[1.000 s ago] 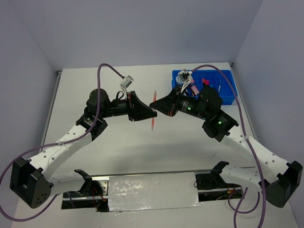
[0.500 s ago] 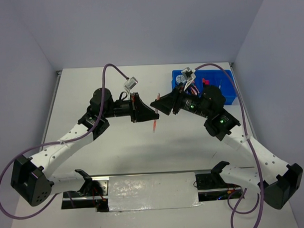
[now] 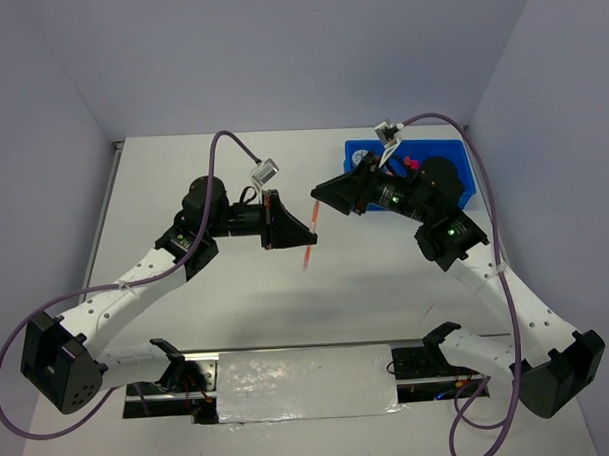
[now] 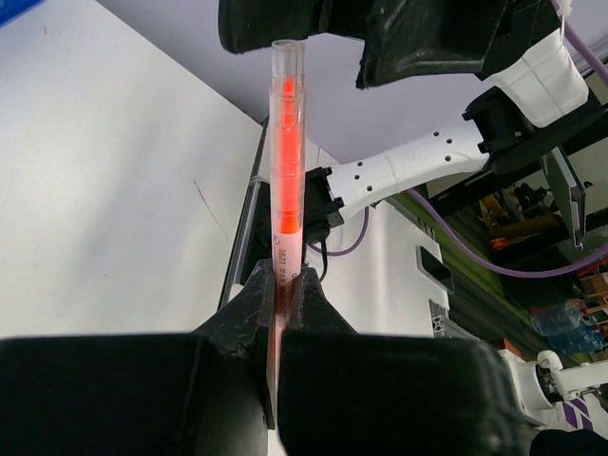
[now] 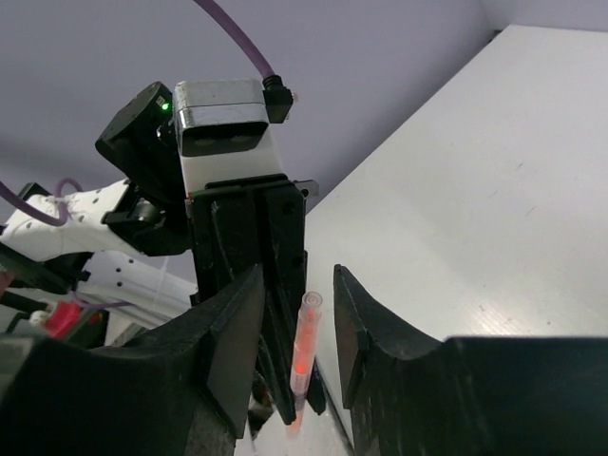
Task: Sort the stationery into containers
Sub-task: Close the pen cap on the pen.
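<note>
Orange pen [image 4: 285,142], slim translucent plastic, pinched in left jaws; right jaws parted near its end.

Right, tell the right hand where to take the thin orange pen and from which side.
I'd grip the thin orange clear-barrelled plastic pen on its free length beyond the left hand, which is shut on the lower barrel. Come side-on at the clear tip, fingers either side of the barrel: the pen sticks out straight, and the open right hand straddles that tip.
</note>
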Robot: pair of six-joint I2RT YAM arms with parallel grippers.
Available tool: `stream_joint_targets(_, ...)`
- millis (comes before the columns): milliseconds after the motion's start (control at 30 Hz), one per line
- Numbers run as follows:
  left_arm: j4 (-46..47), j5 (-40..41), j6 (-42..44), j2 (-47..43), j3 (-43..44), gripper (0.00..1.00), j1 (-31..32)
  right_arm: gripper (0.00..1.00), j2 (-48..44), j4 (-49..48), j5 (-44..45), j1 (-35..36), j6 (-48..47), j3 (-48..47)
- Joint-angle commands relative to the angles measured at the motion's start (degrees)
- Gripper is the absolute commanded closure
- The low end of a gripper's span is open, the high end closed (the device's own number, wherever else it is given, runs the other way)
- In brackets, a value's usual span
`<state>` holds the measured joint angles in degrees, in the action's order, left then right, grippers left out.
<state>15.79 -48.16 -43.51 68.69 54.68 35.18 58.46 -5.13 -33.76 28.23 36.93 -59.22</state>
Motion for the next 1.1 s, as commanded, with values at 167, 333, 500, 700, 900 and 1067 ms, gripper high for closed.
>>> stream_joint_targets(167,0.91,-1.32,2.11,-0.92,2.37,1.0,0.24,0.74,0.16,-2.09,-2.98,-0.19,0.51,-0.81)
stream_joint_targets(333,1.96,-1.59,1.58,-0.57,2.63,1.0,0.24,0.72,0.25,-2.08,-3.07,-0.19,0.69,0.24)
stream_joint_targets(500,2.49,-1.67,1.32,-0.13,2.98,1.0,0.24,0.62,0.08,-1.56,-3.16,-0.19,0.34,0.51)
stream_joint_targets(700,2.67,-1.59,1.14,-0.04,2.89,1.0,0.24,0.75,0.08,-1.29,-2.98,-0.19,0.16,0.33)
stream_joint_targets(900,2.75,-0.8,0.88,0.22,3.77,1.0,0.24,1.0,0.52,-4.01,-4.47,-0.19,2.0,2.0)
stream_joint_targets(1067,2.14,-1.4,1.67,3.64,9.47,1.0,0.15,1.0,1.04,-5.77,-5.79,0.77,2.18,5.6)
